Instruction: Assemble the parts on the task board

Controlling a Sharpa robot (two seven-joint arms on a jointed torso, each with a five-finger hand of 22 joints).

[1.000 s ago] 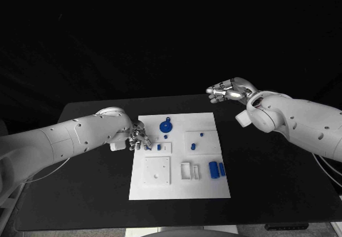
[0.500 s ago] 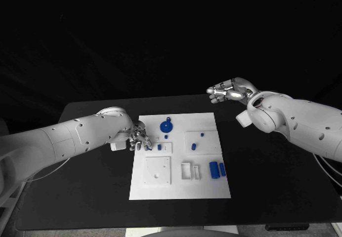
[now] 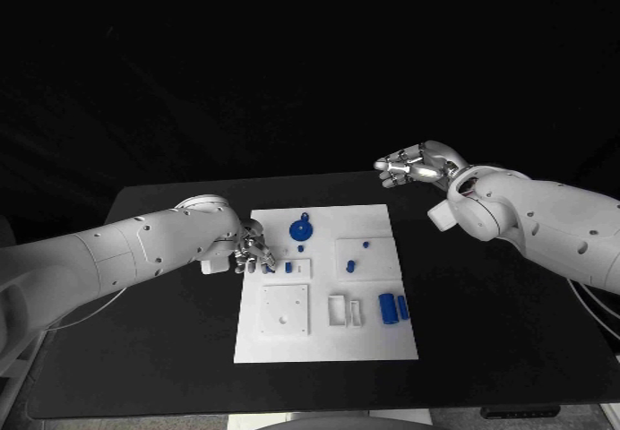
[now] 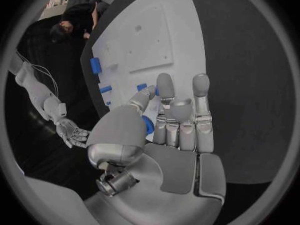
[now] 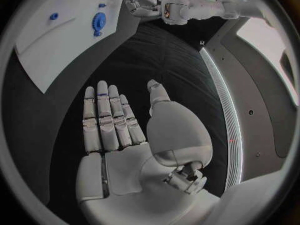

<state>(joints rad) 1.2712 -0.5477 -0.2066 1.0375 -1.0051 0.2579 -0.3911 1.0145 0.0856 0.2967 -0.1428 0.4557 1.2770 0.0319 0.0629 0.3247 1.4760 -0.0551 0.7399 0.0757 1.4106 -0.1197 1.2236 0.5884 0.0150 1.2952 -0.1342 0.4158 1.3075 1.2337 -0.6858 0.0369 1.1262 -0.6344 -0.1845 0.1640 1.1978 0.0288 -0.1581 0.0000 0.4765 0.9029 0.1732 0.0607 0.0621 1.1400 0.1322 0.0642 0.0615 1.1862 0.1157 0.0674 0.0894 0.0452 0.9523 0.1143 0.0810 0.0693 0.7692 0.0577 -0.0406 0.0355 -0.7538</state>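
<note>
While I look down from the head camera, I see the white task board [image 3: 327,282] lying in the middle of the black table [image 3: 503,331], longer front to back. My left robot hand [image 3: 248,252] sits low at the board's left edge, its fingers bunched over a small blue part [image 3: 271,266] by a raised white block [image 3: 296,266]. From the left wrist camera, a blue piece [image 4: 147,124] shows between thumb and fingers, but most of it is hidden, so I cannot tell whether the hand pinches it or only covers it. My right robot hand [image 3: 417,164] hangs above the table's far right corner, well apart from the board, fingers spread and holding nothing; the right wrist camera shows its palm [image 5: 134,140] flat and bare. On the board I make out a round blue disc [image 3: 300,230] near the far end, two small blue pegs [image 3: 351,264] on a square white plate, and two blue bars [image 3: 392,307] side by side near the right edge. Their finer shapes are too small to read.
</note>
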